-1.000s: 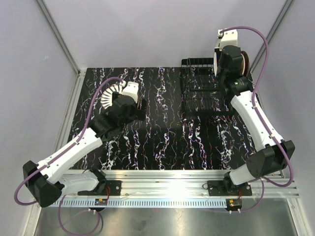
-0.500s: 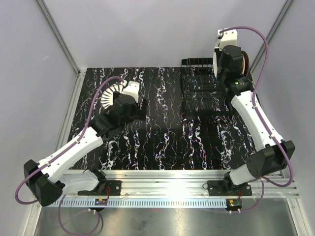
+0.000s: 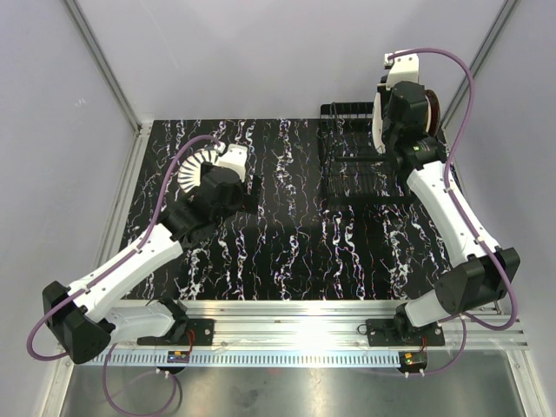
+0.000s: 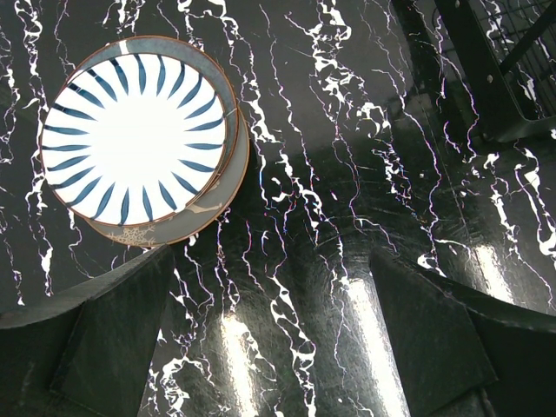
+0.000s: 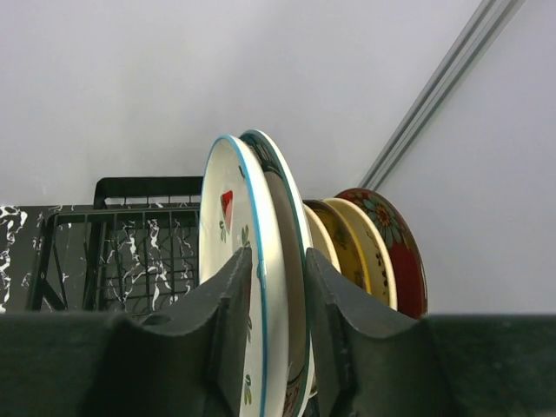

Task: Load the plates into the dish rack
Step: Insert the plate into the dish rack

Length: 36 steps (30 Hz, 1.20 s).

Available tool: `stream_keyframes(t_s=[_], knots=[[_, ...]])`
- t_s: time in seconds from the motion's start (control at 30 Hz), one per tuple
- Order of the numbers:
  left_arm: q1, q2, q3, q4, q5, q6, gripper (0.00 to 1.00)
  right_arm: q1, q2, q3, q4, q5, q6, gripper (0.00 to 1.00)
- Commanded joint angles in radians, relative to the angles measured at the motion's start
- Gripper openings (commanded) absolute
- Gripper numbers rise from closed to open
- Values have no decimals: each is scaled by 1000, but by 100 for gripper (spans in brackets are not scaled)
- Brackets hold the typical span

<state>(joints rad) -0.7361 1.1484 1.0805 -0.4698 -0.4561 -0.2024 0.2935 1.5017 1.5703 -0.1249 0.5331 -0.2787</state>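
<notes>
No text, number or brand can be read in any view. The striped plate (image 4: 130,130) and the watermelon plate (image 5: 224,252) carry only painted patterns, without letters. On the left part of the slotted rail (image 3: 304,358), at the near edge, a small black box (image 3: 180,354) shows a coloured mark, but it is too small to read.
</notes>
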Motion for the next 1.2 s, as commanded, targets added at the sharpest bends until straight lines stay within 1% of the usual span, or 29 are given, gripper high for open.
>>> stream_keyframes(t_s=[0.0,0.1,0.27,0.47,0.57,0.87,1.17], knots=[[1,5,45,25,13,8,99,-7,45,-42,-151,-27,38,38],[1,7,45,25,14,8,99,-7,43,-36,-157,-30,38,42],[1,11,48,25,17,8,99,-7,35,-1,-186,-38,46,47],[1,8,48,22,19,9,99,-7,29,43,-212,-27,41,55],[1,10,50,22,23,9,99,-7,26,77,-223,-36,47,57],[1,10,53,19,28,14,99,-7,17,180,-285,-56,59,58],[1,27,64,3,46,21,99,-5,-27,204,-314,-68,68,59]])
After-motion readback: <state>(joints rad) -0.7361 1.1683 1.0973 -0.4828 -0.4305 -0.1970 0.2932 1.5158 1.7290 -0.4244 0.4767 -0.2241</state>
